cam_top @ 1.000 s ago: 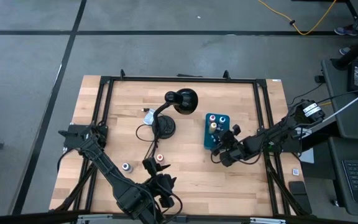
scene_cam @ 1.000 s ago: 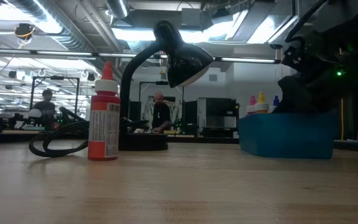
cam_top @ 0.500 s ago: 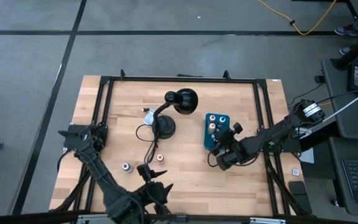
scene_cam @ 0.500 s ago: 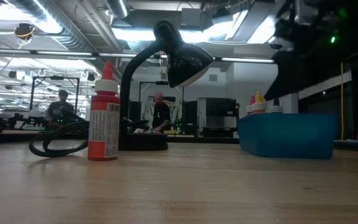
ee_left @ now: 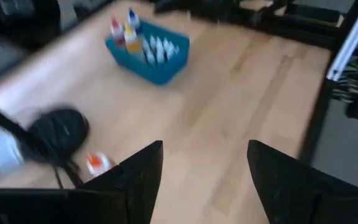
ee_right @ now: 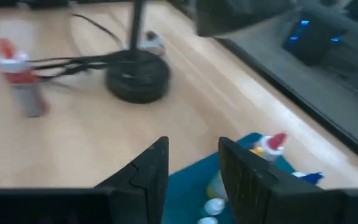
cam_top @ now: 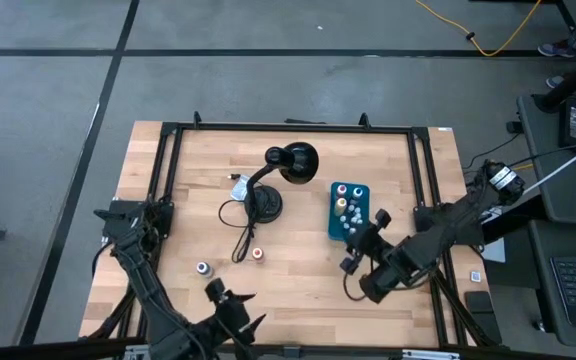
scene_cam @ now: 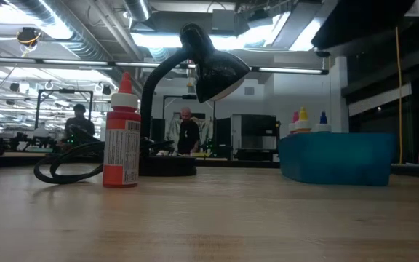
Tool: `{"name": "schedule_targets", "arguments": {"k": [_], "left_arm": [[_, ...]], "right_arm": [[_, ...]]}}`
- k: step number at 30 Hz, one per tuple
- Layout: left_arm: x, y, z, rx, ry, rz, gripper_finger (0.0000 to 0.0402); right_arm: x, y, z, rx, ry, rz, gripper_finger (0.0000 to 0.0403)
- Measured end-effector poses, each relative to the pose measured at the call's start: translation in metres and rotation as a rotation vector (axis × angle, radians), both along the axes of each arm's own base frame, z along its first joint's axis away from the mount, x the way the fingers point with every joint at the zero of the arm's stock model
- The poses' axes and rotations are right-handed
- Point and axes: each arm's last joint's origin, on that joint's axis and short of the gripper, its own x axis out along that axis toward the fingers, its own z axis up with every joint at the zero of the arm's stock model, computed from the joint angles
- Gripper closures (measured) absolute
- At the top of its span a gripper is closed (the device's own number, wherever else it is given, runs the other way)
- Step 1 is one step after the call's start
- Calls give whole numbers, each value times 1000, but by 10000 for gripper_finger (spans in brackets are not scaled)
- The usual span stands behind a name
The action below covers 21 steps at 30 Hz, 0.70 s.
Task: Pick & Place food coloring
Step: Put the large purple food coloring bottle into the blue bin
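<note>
Presently the right gripper [cam_top: 361, 245] hangs over the table just near of the teal box [cam_top: 334, 222], toward the right side. Its own wrist view shows two dark fingers [ee_right: 146, 171] standing a narrow gap apart with nothing between them; the box lies directly beneath and ahead of them.

Inside the teal box stand several food coloring bottles [cam_top: 349, 199], upright, with red, yellow and blue caps at the far end and whitish ones nearer. From table height their tips [scene_cam: 303, 116] show above the box wall [scene_cam: 337, 156].

Left gripper [cam_top: 230, 306] sits at the near edge of the table, left of centre. Its fingers [ee_left: 137, 180] stand well apart and hold nothing.

Two bottles remain on the bare table [cam_top: 298, 270] outside the box: a red-capped bottle [cam_top: 258, 254] standing upright near the middle, and a grey-capped bottle [cam_top: 202, 269] to its left, apart from it. The red one appears large in the low view [scene_cam: 123, 132], beside the lamp's coiled cord [scene_cam: 68, 164].

Black desk lamp [cam_top: 283, 170] stands at the centre, far of the loose bottles and left of the box. People show in the room beyond the table.
</note>
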Motion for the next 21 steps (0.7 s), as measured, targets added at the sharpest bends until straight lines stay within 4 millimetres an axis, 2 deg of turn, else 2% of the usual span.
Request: {"name": "schedule_targets", "arguments": {"k": [4, 8, 12, 18, 21], "left_arm": [[-9, -9, -9, -156, 46, 48, 189], [-22, -19, -29, -311, 139, 144, 201], [-44, -31, -53, -457, 243, 301, 205], [-81, -43, -90, -522, 168, 530, 204], [-87, -40, -110, -496, 213, 581, 209]], "right_arm": [[-3, 16, 13, 34, -1, 73, 261], [-6, 27, 22, 44, 7, 136, 261], [-10, 34, 24, 38, 12, 175, 261], [-15, 40, 24, 34, 16, 205, 261], [-16, 41, 24, 22, 24, 221, 261]]}}
